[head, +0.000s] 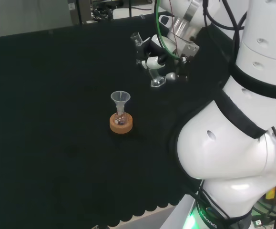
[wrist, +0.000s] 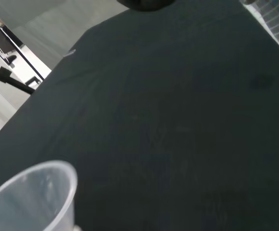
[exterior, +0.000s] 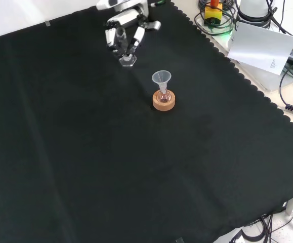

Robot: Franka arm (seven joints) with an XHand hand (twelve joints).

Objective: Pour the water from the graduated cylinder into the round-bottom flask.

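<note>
Robot hand (exterior: 126,38) — fingers curled, gripping

Black scallop-edged cloth (exterior: 85,167); pale floor (wrist: 43,29)

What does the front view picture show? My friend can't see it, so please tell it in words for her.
The robot's hand is curled round a clear graduated cylinder at the top of a black cloth. A little below and to the right stands a small round-bottom flask on a cork ring, with a clear funnel in its neck.

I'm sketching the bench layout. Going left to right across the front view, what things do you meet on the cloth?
Hand with its fingers around the graduated cylinder → funnel in the round-bottom flask on its cork ring.
</note>
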